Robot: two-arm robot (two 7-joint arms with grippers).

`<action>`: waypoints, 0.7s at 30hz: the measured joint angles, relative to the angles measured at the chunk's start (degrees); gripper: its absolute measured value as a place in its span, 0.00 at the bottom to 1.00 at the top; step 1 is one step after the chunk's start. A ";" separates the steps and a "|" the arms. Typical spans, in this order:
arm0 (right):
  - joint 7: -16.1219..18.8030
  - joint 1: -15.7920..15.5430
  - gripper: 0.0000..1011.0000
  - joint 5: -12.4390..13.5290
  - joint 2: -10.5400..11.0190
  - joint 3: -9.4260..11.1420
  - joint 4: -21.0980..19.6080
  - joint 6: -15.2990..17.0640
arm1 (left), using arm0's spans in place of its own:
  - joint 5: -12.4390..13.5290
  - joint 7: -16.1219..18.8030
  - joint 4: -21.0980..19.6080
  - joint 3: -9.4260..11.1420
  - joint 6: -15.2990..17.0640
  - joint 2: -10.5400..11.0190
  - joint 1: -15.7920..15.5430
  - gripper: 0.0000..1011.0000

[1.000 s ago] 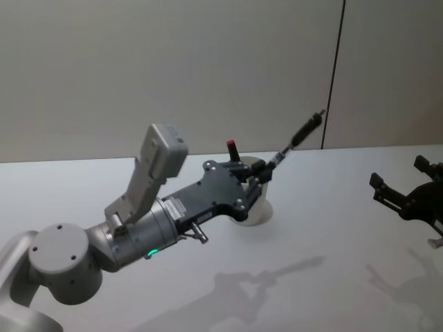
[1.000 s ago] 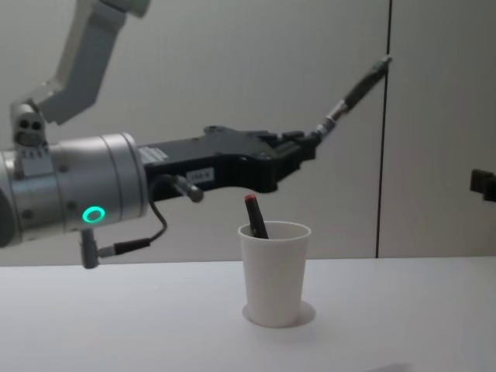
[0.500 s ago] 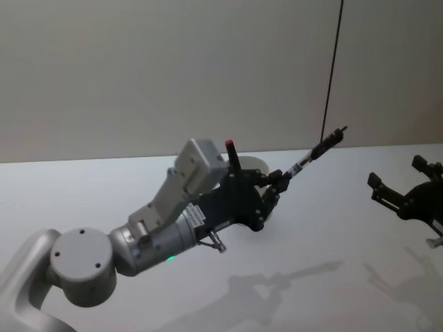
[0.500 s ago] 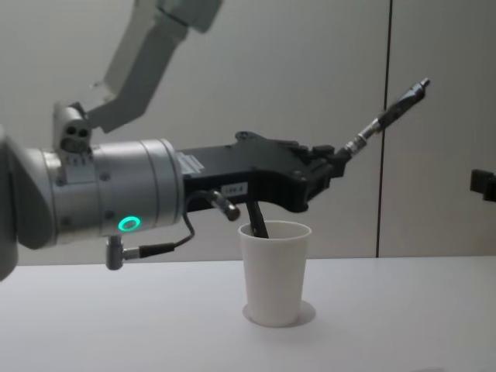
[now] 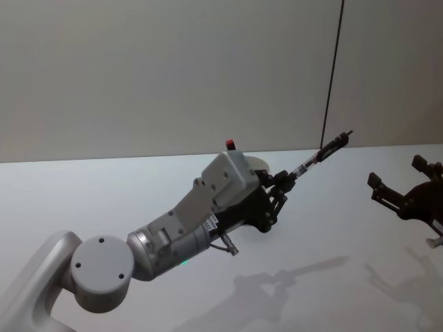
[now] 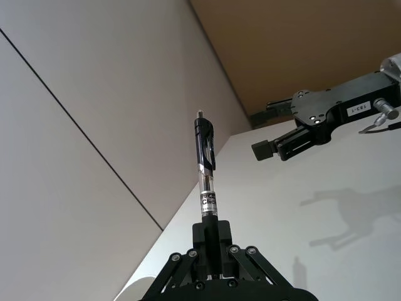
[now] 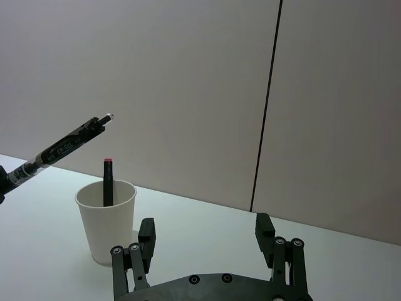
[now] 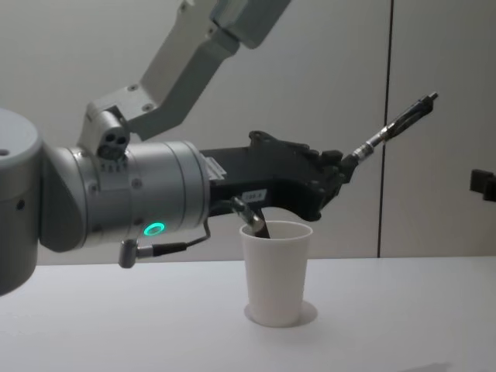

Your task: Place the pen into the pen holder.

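My left gripper (image 8: 345, 163) is shut on the lower end of a black-and-clear pen (image 8: 391, 126). The pen slants up and to the right, well above the rim and off to the right of the white paper cup that serves as pen holder (image 8: 275, 271). In the head view the left gripper (image 5: 282, 181) and pen (image 5: 318, 155) cover most of the cup. The left wrist view looks along the pen (image 6: 205, 169) held between the fingers. A second, red-capped pen (image 7: 108, 185) stands inside the pen holder (image 7: 108, 219). My right gripper (image 5: 398, 171) hangs open and idle at the far right.
The white table (image 5: 332, 228) carries only the cup. A grey wall with a dark vertical seam (image 5: 332, 76) runs behind it. The left arm's big grey forearm (image 8: 132, 205) spans the space left of the cup.
The left arm has reached further right over the cup, its upper link swinging forward. The held pen has moved right and its tip has dropped lower. The right gripper has stayed still.
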 joint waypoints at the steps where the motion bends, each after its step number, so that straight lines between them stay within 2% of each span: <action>1: 0.00 0.00 0.99 0.00 0.00 0.00 0.00 0.00 | 0.22 0.23 -0.16 0.09 0.08 -0.02 0.07 0.12; 8: 0.00 0.00 0.99 0.00 0.00 0.00 0.00 0.00 | 1.71 2.13 -1.21 0.67 0.84 -0.15 0.51 0.12; 21: 0.00 -0.01 0.99 0.00 0.00 0.00 0.00 -0.01 | 2.76 3.53 -2.01 1.11 1.49 -0.23 0.86 0.12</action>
